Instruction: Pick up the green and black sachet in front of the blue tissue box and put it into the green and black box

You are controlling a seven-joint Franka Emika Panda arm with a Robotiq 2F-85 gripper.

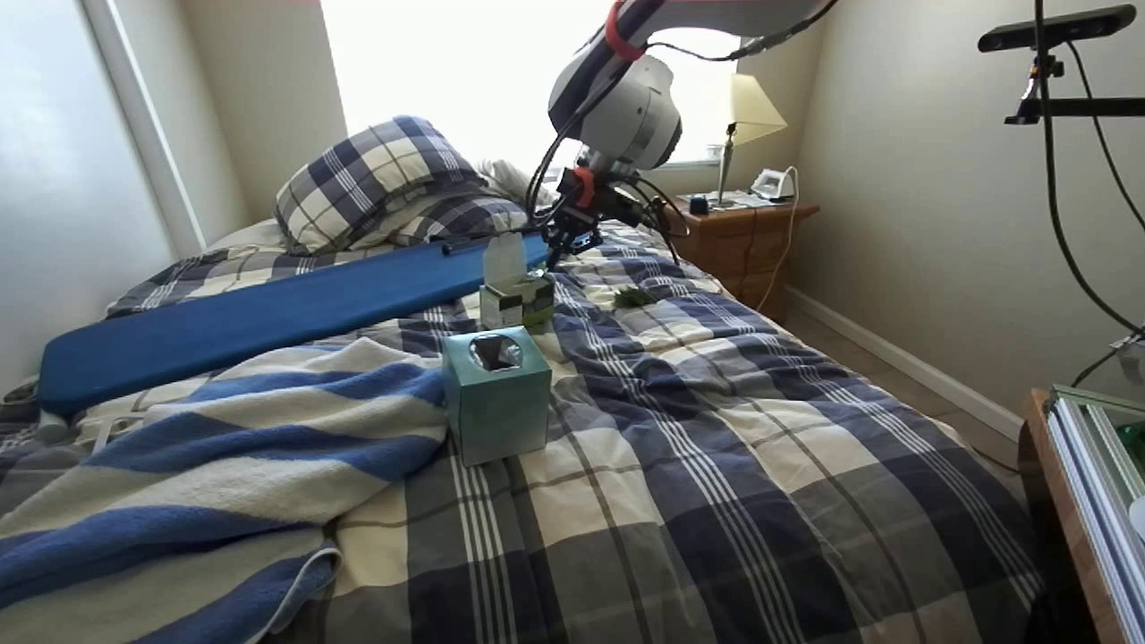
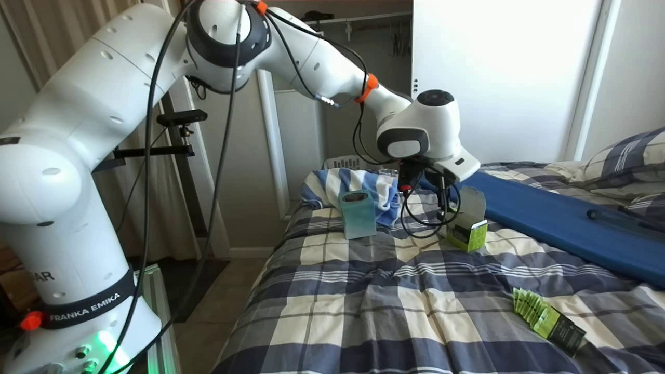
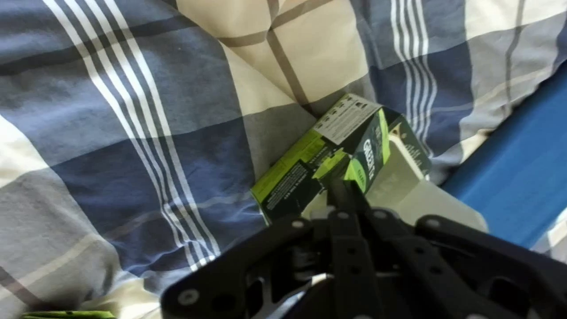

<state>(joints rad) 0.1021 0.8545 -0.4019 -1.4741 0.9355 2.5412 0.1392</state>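
Note:
The green and black box (image 3: 288,186) stands open on the bed, its pale flap raised; it shows in both exterior views (image 1: 537,300) (image 2: 470,236). My gripper (image 3: 346,182) points down at the box opening with its fingers together. A green and black sachet (image 3: 373,148) sticks out at the fingertips, over the opening, and looks pinched there; its lower end is hidden by the fingers. A bit of green shows at the fingertips in an exterior view (image 1: 537,271). The teal-blue tissue box (image 1: 499,402) stands apart from the box, also seen in an exterior view (image 2: 358,215).
A fan of several green and black sachets (image 2: 548,319) lies on the plaid bed. The long blue board (image 1: 268,304) lies behind the box. A blue and white striped towel (image 1: 268,474) lies beside the tissue box. Pillows (image 1: 376,183) are at the bed's head.

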